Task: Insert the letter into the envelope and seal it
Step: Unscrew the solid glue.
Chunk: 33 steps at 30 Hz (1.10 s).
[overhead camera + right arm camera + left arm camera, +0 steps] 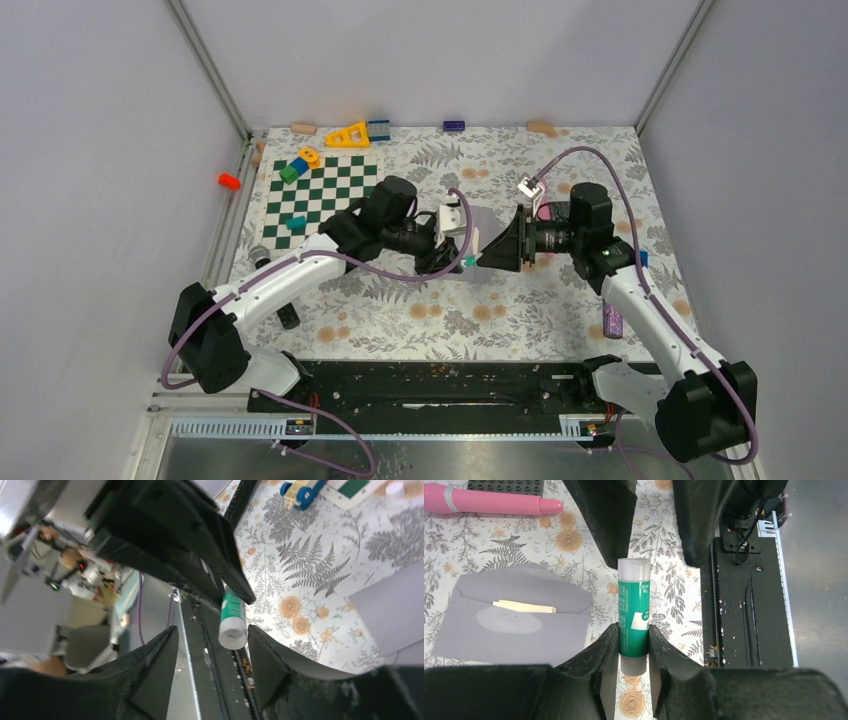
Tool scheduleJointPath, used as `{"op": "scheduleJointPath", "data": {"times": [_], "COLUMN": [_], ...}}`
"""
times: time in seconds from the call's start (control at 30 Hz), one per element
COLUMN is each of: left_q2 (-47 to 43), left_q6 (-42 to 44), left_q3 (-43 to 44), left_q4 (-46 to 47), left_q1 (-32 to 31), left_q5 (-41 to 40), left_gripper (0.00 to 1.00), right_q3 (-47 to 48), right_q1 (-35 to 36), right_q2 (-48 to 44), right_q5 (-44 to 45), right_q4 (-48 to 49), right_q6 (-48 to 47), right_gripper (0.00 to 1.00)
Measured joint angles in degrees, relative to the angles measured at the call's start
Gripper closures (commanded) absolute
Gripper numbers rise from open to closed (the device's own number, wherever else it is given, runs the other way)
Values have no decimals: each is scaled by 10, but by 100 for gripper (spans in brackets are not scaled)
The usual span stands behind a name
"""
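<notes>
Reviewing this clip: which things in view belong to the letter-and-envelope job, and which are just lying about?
Job in hand: envelope, flap open; letter, tucked inside it; green glue stick, gripped by the left gripper, its cap between the open fingers of the right gripper.

Lying about: pink marker, dark studded plate, checkered board, coloured blocks.

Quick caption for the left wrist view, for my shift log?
Left hand grips a green glue stick, cap toward the open right hand; the envelope lies beside, letter peeking out.
</notes>
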Motion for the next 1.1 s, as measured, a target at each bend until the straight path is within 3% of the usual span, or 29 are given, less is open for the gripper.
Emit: {"op": "scheduleJointPath", "data": {"times": [0.13, 0.43, 0.53, 0.77, 1.1], "left_q2": [5, 85, 107, 116, 138], "left_q6": [1, 18, 23, 24, 24], "left_q3": [0, 28, 38, 51, 57], "left_q4": [-6, -82, -103, -125, -127], "left_q1": [1, 3, 4, 4, 4], "left_q5": [34, 145, 172, 203, 219], "left_gripper": [100, 100, 100, 100, 100], "right_q3": [49, 63, 48, -14, -27], "right_q1": [0, 0, 0, 13, 35], "right_q2": [-23, -102, -106, -123, -122], "right_q5": [-11, -10, -20, -35, -37], "right_q4": [-135, -342, -392, -446, -429], "right_q6": [-244, -836, -973, -1136, -1160], "right_gripper": [25, 24, 26, 36, 40]}}
